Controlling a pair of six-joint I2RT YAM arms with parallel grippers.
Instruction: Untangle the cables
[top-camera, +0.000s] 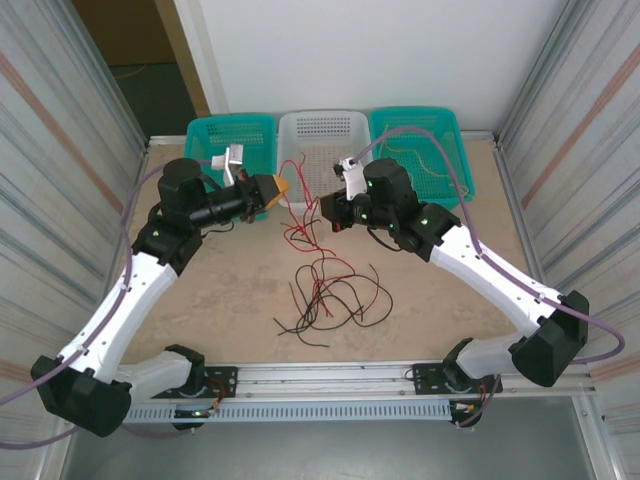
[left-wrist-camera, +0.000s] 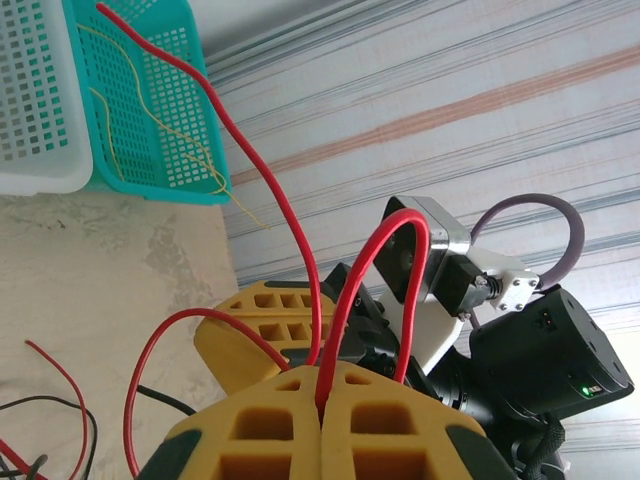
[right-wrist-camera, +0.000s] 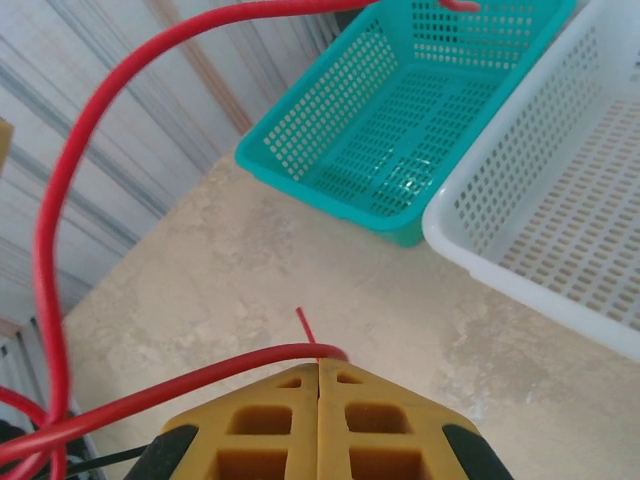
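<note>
Left claw (left-wrist-camera: 322, 398): clamped shut on a red cable (left-wrist-camera: 262, 170)
Right claw (right-wrist-camera: 318, 368): pinching red cable near its tip
Cables (top-camera: 330, 295): tangled on desk (top-camera: 220, 285) between both claws

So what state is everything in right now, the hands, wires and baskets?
Left hand, shut on a red wire.
Right hand, shut on a red wire.
Wire pile, tangled on the table.
Left teal basket, empty.
Right teal basket, holding pale yellow wires.
White basket, contents hard to tell.

red cables (right-wrist-camera: 42, 250) look smooth, teal basket (right-wrist-camera: 320, 120) glossy plastic, tabletop (right-wrist-camera: 250, 270) matt, walls (top-camera: 70, 130) striped sheets.
</note>
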